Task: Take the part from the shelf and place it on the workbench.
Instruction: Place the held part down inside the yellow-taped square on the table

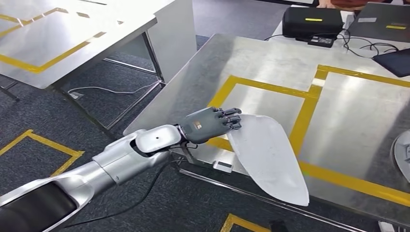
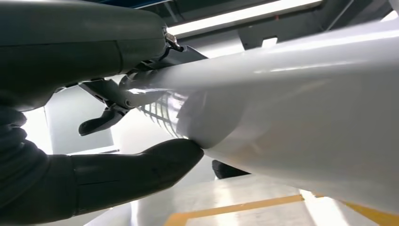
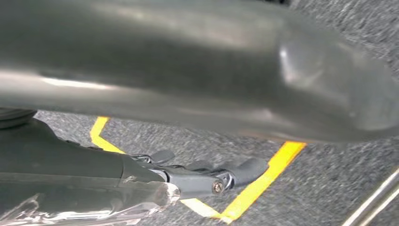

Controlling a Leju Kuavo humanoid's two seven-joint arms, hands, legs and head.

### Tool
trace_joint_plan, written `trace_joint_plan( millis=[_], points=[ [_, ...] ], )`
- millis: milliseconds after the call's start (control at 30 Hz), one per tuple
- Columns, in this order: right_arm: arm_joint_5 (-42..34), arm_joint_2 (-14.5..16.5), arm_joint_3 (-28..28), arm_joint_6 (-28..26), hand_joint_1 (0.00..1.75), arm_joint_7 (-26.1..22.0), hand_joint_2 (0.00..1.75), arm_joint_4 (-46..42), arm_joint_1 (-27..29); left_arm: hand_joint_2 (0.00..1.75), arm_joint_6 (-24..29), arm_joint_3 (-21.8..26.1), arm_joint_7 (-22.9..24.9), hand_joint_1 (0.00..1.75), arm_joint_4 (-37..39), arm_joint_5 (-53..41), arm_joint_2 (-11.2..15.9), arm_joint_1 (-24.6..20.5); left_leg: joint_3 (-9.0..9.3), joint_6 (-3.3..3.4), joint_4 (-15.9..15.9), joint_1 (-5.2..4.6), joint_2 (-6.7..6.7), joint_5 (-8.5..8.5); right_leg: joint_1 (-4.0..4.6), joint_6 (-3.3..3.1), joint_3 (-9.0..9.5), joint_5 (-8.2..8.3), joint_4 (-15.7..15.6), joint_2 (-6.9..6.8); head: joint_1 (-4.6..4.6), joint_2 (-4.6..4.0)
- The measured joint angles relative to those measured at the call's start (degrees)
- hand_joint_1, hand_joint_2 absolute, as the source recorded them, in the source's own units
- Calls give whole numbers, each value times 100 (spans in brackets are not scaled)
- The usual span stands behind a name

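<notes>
The part (image 1: 268, 154) is a long white curved panel with a pointed end. It lies low over the near edge of the metal workbench (image 1: 270, 63), its tip hanging past the edge. My left hand (image 1: 212, 123) grips its upper end from the left. In the left wrist view the thumb (image 2: 141, 165) presses under the part (image 2: 306, 108) while the fingers (image 2: 108, 117) wrap its other side. My right hand (image 3: 197, 181) hangs over grey carpet with yellow tape, holding nothing, fingers apart from the thumb.
Yellow tape rectangles (image 1: 309, 104) mark the workbench top. A black case (image 1: 312, 21), cables and a dark tablet (image 1: 394, 60) sit at its far side, and a grey round object (image 1: 403, 154) at its right edge. Another metal table (image 1: 72, 34) stands at the far left.
</notes>
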Motion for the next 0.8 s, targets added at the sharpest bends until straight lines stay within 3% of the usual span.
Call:
trace_joint_plan(
  millis=[33, 100, 133, 167, 200, 300, 333, 433, 467, 500, 567, 600, 633, 667, 733, 800],
  points=[
    [0, -1, -2, -1, 0, -1, 0, -1, 14, 175, 1, 0, 1, 169, 8, 1, 4, 25, -293, -54, 354, 23, 0, -93, -12, -19, 116, -80, -25, 12, -8, 0],
    [0, -1, -4, 0, 0, 0, 0, -1, 47, 175, -1, -1, 2, 169, 27, 0, 18, 72, -735, -103, 645, 64, 0, -621, -45, -17, 395, -260, -81, 51, -16, -1],
    [0, -1, -6, 0, 0, -1, 0, -1, 57, 175, -1, 0, 2, 169, 33, 0, 24, 81, -853, -104, 570, 74, 1, -861, -66, -1, 553, -348, -105, 77, -20, -1],
    [0, -1, -7, 1, 0, -1, 0, -1, 61, 175, -1, 1, 3, 169, 37, 0, 26, 81, -908, -90, 361, 78, 1, -939, -91, 30, 720, -443, -129, 105, -26, -1],
    [0, 0, -8, 3, 0, -1, 0, -1, 60, 175, 4, 1, 6, 169, 39, -1, 33, 80, -921, -66, 40, 75, 1, -732, -110, 64, 875, -541, -149, 129, -37, -1],
    [0, 9, -8, 15, 0, -1, 0, 15, 61, 175, 64, -10, 37, 169, 61, -36, 72, 102, -912, 50, -1127, 32, -24, 811, -116, 178, 1163, -868, -157, 201, -104, 0],
    [4, 12, -9, 22, 0, -4, 0, 19, 53, 175, 105, -6, 49, 169, 69, -64, 81, 113, -904, 68, -1300, 22, -44, 1082, -105, 201, 1240, -990, -185, 223, -117, 0],
    [19, 11, -10, 43, 0, -24, 0, 8, -1, 175, 243, 36, 70, 169, 76, -128, 75, 101, -636, 86, -1399, 41, -73, 1142, -96, 246, 1681, -1224, -417, 210, -109, 0],
    [20, 10, -10, 49, 0, -28, 0, 4, -22, 175, 280, 43, 73, 169, 77, -126, 63, 78, -502, 122, -1448, 51, -68, 1149, -90, 260, 1732, -1305, -318, 157, -86, 0],
    [19, 8, -9, 54, 0, -31, 0, 1, -37, 175, 306, 47, 74, 169, 77, -113, 42, 57, -393, 162, -1487, 65, -64, 1143, -80, 268, 1638, -1438, -43, 95, -56, 0],
    [12, 7, -8, 66, 0, -34, 0, 0, -68, 175, 280, 49, 86, 169, 80, -39, 14, 38, -307, 224, -1479, 52, -64, 1054, -43, 279, 1054, -1745, 785, 15, 5, -1],
    [1, 4, -8, 67, 0, -34, 0, -1, -69, 175, 196, 61, 122, 169, 85, 35, -5, 55, -295, 232, -1466, 47, -72, 1011, -32, 283, 749, -1787, 1082, 7, 15, -1],
    [-12, 2, -9, 68, 0, -36, 0, -1, -61, 175, 75, 88, 187, 169, 99, 124, -31, 85, -279, 232, -1450, 43, -86, 970, -25, 282, 532, -1692, 1187, 5, 17, 0],
    [-25, -1, -11, 69, 0, -39, 0, -1, -47, 175, -57, 129, 270, 169, 119, 207, -69, 122, -252, 225, -1435, 41, -100, 929, -22, 279, 419, -1483, 1104, 3, 20, 0],
    [-39, -3, -14, 73, 0, -48, 0, -1, -27, 175, -273, 211, 433, 169, 185, 294, -157, 175, -180, 198, -1404, 44, -120, 855, -28, 278, 432, -913, 583, -3, 23, 0],
    [-39, 2, -15, 79, 0, -52, 0, 2, -25, 175, -398, 251, 544, 169, 296, 285, -246, 193, -144, 148, -1346, 25, -139, 789, -44, 286, 491, -503, 136, -16, 40, 0]
  ],
)
